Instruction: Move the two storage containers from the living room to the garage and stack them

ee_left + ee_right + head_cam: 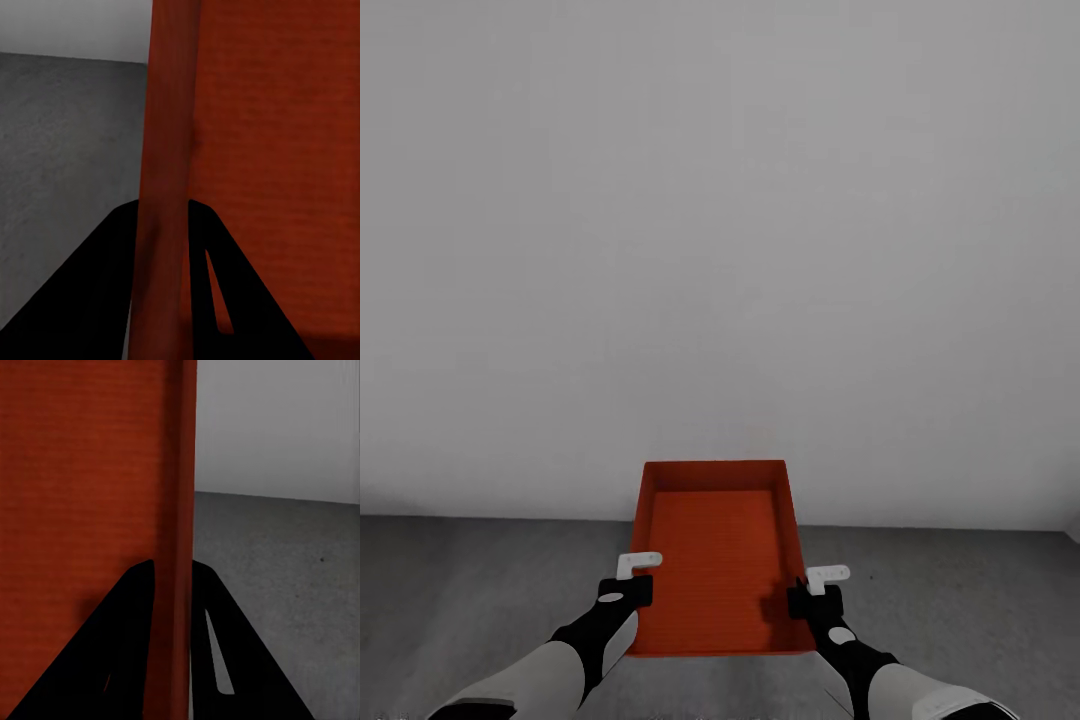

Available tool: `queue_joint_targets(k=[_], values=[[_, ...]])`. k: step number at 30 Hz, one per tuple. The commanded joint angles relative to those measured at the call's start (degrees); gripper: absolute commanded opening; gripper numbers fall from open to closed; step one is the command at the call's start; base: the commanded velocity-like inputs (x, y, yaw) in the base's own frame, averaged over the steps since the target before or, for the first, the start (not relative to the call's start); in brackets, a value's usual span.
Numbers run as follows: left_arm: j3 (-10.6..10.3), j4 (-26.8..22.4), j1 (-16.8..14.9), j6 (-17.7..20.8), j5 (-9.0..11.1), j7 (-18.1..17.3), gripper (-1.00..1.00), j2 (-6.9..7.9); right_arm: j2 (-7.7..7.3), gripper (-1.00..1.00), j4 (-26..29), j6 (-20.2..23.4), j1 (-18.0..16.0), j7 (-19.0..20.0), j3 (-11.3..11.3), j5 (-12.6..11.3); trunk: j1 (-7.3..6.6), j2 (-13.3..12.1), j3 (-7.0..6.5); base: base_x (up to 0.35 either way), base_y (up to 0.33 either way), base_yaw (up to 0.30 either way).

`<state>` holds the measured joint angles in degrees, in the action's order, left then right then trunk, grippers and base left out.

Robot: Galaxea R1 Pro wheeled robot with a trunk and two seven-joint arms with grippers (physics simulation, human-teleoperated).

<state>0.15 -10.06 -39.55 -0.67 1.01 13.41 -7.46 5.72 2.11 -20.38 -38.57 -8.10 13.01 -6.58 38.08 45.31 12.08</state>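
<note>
The left gripper [161, 225] fingers clench the left wall of the storage container [720, 560], one finger on each side of it. The right gripper [172, 581] clenches the right wall in the same way. The container hangs level between both arms, above the dark concrete floor [960, 600], near the white wall [720, 250]. To set it down well, I think both arms should lower together, keeping it level.

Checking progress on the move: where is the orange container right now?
In the head view the orange container is low and central, held between the left gripper and right gripper above the grey concrete floor, facing a white wall.
</note>
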Motion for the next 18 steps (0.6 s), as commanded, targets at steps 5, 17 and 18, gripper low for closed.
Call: queue_joint_targets(k=[5,17,18], values=[[3.54,-1.54,-0.09,-0.04,2.24,0.57,-1.0,2.72,-0.01,-1.0,-0.08,-0.27,-0.02,-0.16,-1.15,-0.9,0.01,0.07,0.54,0.0,0.0,0.0],[3.54,-1.54,-0.09,-0.04,2.24,0.57,-1.0,2.71,-0.01,-1.0,-0.07,-0.27,-0.01,-0.16,-1.15,-0.9,1.98,3.68,3.24,0.0,0.0,0.0],[3.54,-1.54,-0.09,-0.04,2.24,0.57,-1.0,2.71,-0.01,-1.0,-0.07,-0.27,0.01,-0.16,-1.15,-0.9,2.2,4.08,3.51,0.0,0.0,0.0]])
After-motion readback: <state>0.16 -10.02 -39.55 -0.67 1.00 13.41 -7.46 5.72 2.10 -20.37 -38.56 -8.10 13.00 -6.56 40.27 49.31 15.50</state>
